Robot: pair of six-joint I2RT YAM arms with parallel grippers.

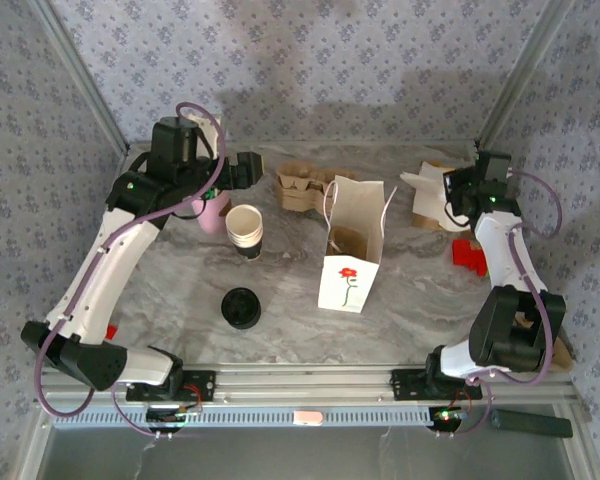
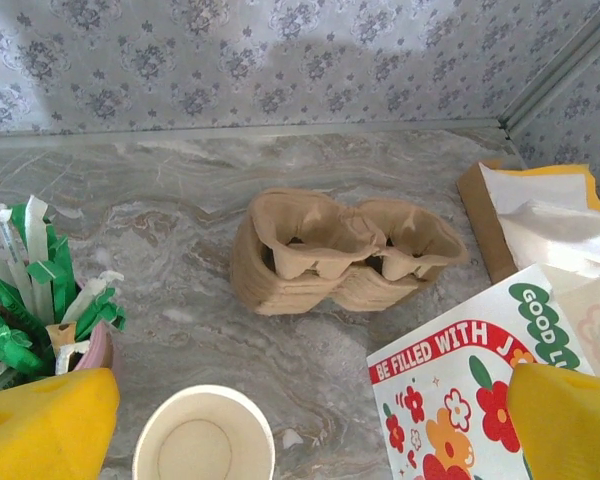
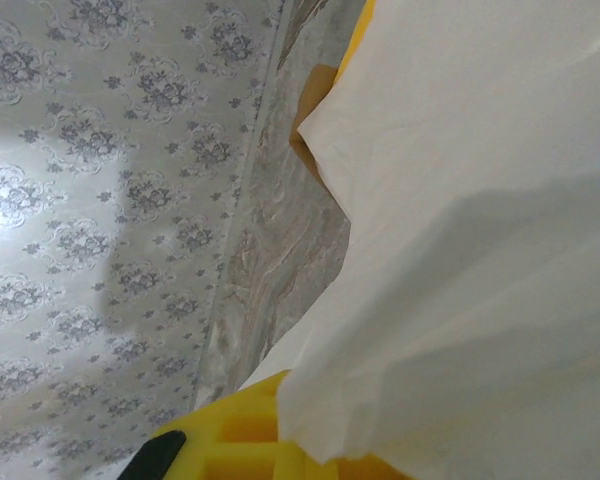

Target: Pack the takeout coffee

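A black round disc [image 1: 241, 307] sits at the front left of the table. From above I cannot tell whether it is the takeout coffee, with a cup under the lid. The white paper bag [image 1: 352, 245] with a red flower stands open mid-table, with brown cardboard inside; its printed side [image 2: 460, 400] also shows in the left wrist view. My left gripper [image 1: 248, 168] [image 2: 305, 440] hangs open at the back left, with nothing between its yellow fingers [image 2: 40, 425]. My right gripper [image 1: 452, 195] [image 3: 310, 445] is shut on a white napkin [image 3: 460, 250] over the brown napkin box [image 1: 430, 195].
A stack of lidless white cups [image 1: 245, 228] [image 2: 202, 440] stands beside a pink holder of green-and-white sticks [image 1: 212, 210] [image 2: 40, 290]. A pile of brown cup carriers [image 1: 305, 185] [image 2: 330, 250] lies at the back. A red thing [image 1: 468, 255] sits by the right arm.
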